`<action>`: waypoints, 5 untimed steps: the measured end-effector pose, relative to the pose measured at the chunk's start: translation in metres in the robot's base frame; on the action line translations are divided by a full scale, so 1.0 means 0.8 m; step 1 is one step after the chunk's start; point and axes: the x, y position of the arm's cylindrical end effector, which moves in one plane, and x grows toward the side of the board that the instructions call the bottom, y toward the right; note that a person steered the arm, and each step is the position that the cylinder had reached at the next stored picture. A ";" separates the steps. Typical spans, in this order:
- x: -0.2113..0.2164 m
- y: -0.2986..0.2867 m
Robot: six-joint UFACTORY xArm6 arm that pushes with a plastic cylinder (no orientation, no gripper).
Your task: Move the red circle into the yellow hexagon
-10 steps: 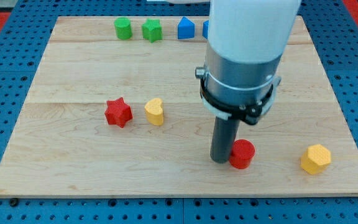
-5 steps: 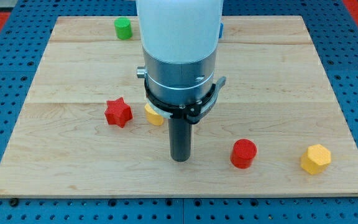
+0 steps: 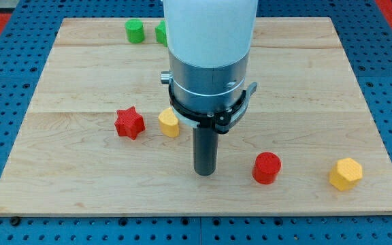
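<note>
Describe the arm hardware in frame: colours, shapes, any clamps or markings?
White cylindrical upper housing, then a grey metal collar ringed by a black clamp band with a small tab at the view's right. Below it, a straight dark grey rod ends at my tip. No cables or markings visible.

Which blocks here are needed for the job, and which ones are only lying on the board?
Needed: red circle, yellow hexagon, my tip at the circle's left, apart.
Lying about: red star, yellow block, two green blocks at the top.

My tip (image 3: 205,173) stands apart, to the view's left of the red circle (image 3: 267,167), with the yellow hexagon (image 3: 346,173) farther right.
</note>
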 end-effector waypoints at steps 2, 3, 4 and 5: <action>-0.002 -0.003; -0.009 0.004; -0.011 0.008; -0.019 0.010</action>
